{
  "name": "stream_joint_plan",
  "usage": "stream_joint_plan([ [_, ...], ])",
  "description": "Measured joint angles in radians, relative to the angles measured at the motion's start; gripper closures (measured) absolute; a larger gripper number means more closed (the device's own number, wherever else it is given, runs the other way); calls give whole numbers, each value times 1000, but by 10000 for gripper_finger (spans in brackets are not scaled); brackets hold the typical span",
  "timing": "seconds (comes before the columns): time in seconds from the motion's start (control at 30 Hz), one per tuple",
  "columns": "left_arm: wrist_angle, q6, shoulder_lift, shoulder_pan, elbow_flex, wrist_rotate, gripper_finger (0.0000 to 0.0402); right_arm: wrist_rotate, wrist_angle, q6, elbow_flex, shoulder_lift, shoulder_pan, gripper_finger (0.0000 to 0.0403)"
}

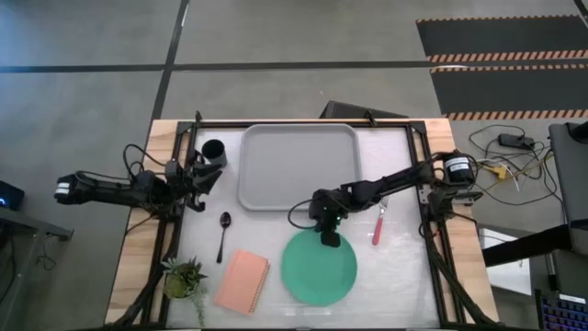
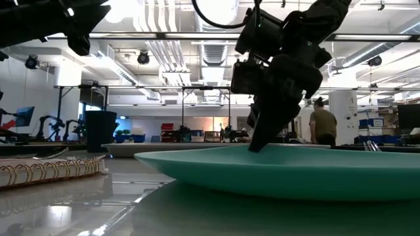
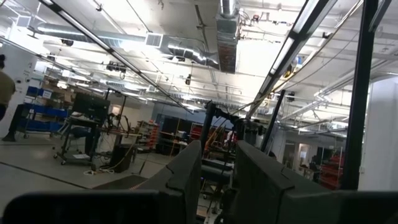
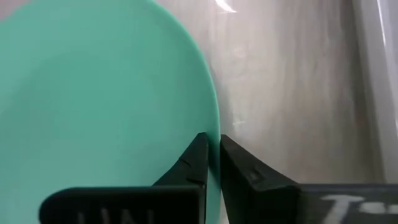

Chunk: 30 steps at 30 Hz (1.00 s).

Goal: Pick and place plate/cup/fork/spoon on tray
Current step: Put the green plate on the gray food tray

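- Two end effectors: your right end effector (image 1: 329, 238) pinches the plate (image 1: 319, 268) rim, fingers nearly closed.
- Your left end effector (image 1: 208, 176) waits near the cup (image 1: 214, 152), fingers slightly apart, holding nothing.

two dark jointed arms, black looping cables, angular black fingers (image 4: 239, 168), white lettering

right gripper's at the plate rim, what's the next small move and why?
Probably lift a little. The right gripper looks pinched on the rim of the plate, which still sits on the table short of the tray, so it must clear the surface before travelling there.
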Motion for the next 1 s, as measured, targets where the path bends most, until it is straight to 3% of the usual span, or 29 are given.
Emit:
stream_joint_plan([
  [0.5,0,-2,-3,0,0,0,318,-233,-4,18,-2,-48,-117,395],
  [1.0,18,-8,-5,0,0,0,318,-335,116,58,-2,-150,-240,396],
])
